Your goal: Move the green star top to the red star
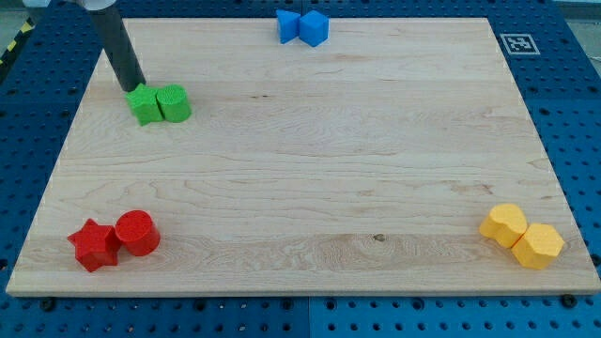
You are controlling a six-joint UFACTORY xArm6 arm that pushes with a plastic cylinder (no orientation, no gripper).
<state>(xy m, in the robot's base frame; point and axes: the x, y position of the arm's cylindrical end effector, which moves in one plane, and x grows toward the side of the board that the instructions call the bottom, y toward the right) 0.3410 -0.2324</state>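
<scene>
No claw, my tip (134, 89) touching green star (145, 105); wooden board (310, 160), blue pegboard (577, 56) around

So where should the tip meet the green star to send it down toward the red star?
On its top edge, coming from the view's top. My tip already sits at the upper-left corner of the green star, and the red star lies below, slightly left. The green cylinder touching its right side may drag along.

Open board between green star (144, 104) and red star (94, 245).
</scene>
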